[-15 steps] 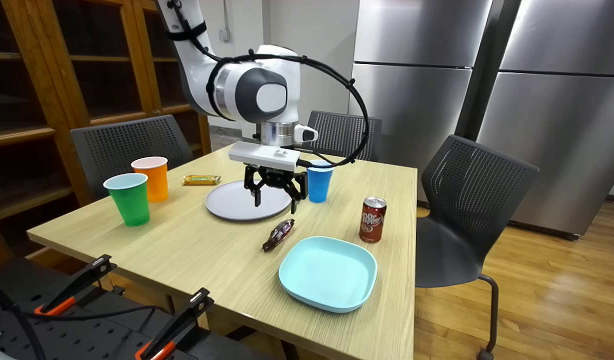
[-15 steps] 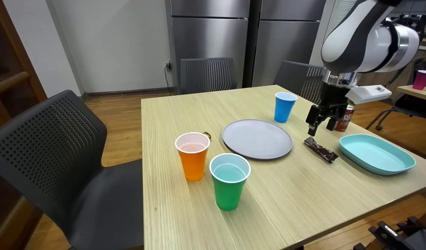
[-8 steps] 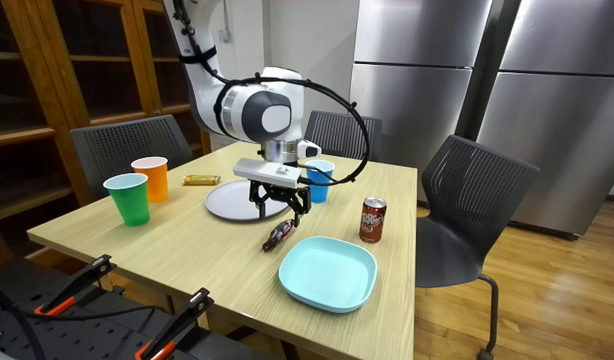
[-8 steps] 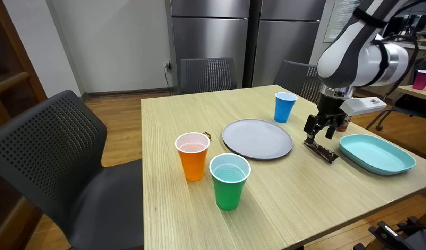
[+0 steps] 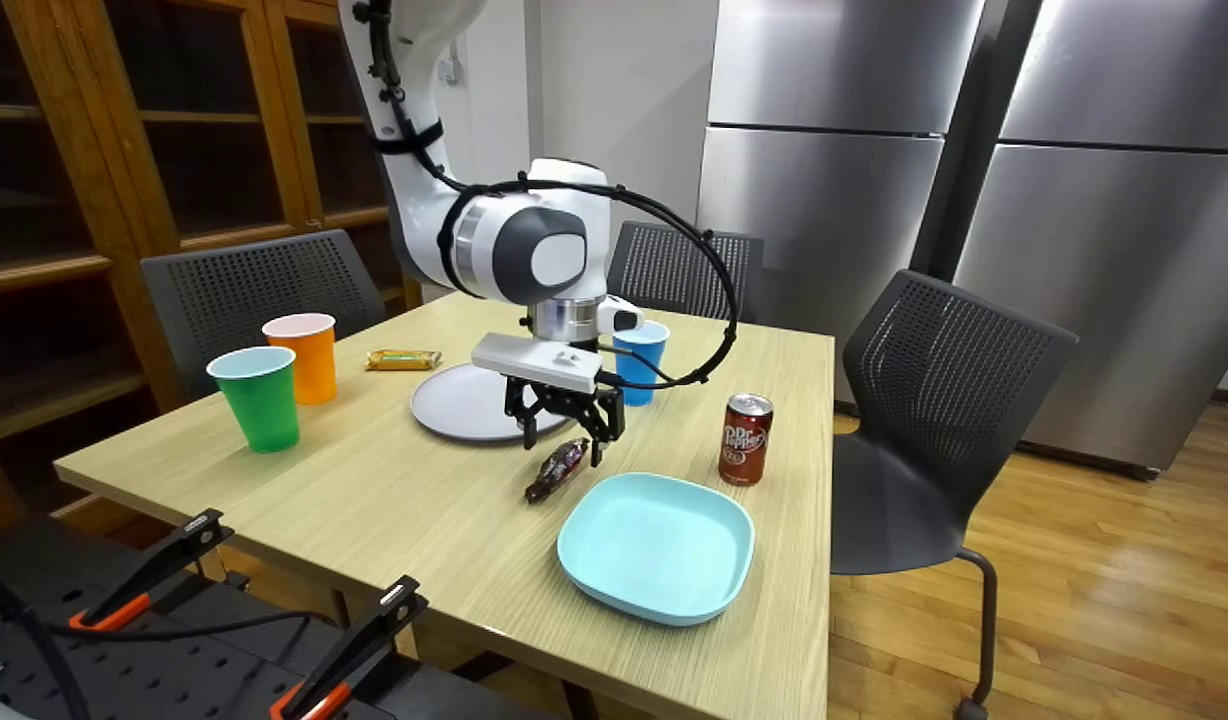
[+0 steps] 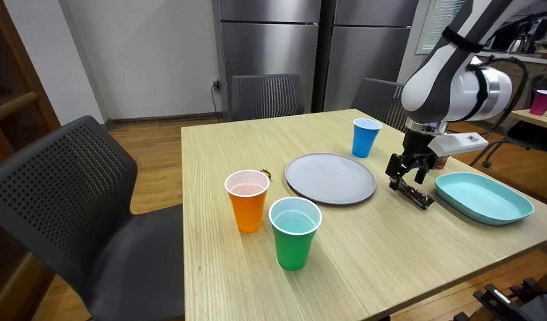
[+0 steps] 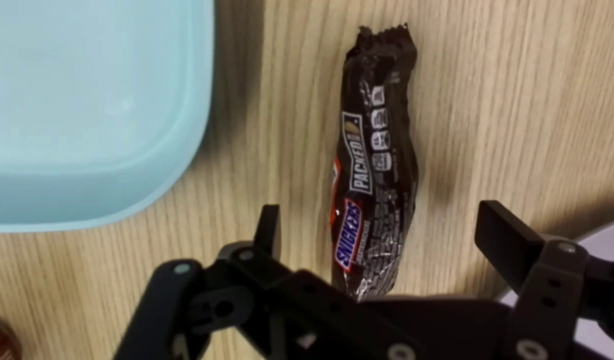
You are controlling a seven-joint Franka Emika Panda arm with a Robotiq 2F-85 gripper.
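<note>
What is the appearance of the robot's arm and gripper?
The arm is white and rounded, with dark grey panels, a black strap and a silver ring. A black cable loops outside it. Below a white box, the gripper is black, with jointed links and two blocky fingers.

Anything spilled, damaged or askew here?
Nothing stands out: the Snickers bar lies beneath the open gripper with no visible tear; the green cup, orange cup, blue cup and soda can stand upright; no spill shows.

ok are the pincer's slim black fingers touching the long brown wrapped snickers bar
Apart: the wrist view shows pale wood-grain tabletop between the bar and both fingers.
</note>
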